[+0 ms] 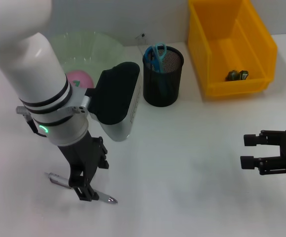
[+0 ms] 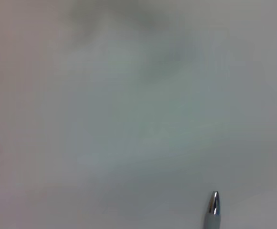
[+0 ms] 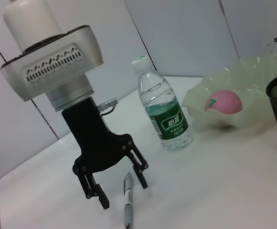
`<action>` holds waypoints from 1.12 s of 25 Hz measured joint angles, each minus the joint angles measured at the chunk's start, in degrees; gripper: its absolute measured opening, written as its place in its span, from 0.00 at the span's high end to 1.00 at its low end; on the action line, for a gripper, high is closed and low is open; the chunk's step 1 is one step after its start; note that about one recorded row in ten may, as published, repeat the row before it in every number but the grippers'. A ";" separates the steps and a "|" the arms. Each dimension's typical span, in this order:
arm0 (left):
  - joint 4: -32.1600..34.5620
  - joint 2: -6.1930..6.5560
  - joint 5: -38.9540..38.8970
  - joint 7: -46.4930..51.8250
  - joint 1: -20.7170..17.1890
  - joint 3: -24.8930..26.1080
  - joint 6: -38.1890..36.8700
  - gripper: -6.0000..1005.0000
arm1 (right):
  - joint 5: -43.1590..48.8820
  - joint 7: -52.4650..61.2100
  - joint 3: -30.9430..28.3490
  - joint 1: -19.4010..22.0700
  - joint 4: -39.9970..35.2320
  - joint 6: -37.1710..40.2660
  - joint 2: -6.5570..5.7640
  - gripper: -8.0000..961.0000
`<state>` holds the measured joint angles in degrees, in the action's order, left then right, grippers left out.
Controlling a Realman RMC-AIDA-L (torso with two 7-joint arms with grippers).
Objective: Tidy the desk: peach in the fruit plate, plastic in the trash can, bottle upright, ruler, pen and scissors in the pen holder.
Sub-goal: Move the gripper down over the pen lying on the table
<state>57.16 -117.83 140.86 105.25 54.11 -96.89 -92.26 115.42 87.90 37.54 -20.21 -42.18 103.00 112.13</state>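
White worktop (image 1: 182,163), lit evenly. Left gripper (image 1: 88,183) low over pen (image 1: 106,198), fingers (image 3: 142,177) spread to either side of the barrel, not clenched on it; pen flat on worktop, silver tip (image 2: 214,202) poking out. Right gripper (image 1: 254,150) well apart to the right, fingers released, holding nothing. Peach (image 1: 79,79) in green plate (image 1: 101,47). Bottle (image 3: 165,112) upright beside plate. Scissors (image 1: 156,54) standing in black mesh holder (image 1: 162,79). Yellow bin (image 1: 232,49) at back, small dark object inside.

Overhead head camera; close, low wrist cameras
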 joint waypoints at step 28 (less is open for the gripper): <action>-0.63 0.13 -2.51 -2.39 -2.56 -5.24 4.97 0.49 | -0.03 0.31 -0.19 -0.71 0.01 -2.72 0.10 0.16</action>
<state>56.53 -117.70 138.35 102.87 51.55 -102.13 -87.30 115.39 88.21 37.35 -20.92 -42.18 100.28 112.23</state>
